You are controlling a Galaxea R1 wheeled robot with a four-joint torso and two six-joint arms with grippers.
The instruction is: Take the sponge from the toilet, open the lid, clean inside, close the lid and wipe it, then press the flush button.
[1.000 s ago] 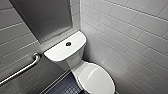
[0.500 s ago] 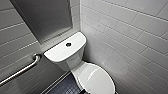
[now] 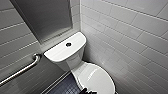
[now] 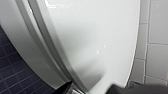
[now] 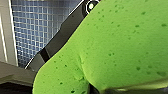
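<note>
The toilet [image 3: 75,62] stands in the corner of two walls [image 3: 130,37]. The flush button [image 3: 68,44] sits on the cistern [image 3: 56,53], behind the lid [image 3: 96,80]. A rail [image 3: 22,70] lies left of it. My right pincer [image 5: 82,55] grips the sponge [image 5: 120,42].

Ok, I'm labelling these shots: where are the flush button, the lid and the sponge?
flush button [image 3: 68,44]: head view, centre of the dark disc.
lid [image 3: 98,79]: head view, middle of its white top.
sponge [image 5: 120,47]: right wrist view, middle of its green face.
</note>
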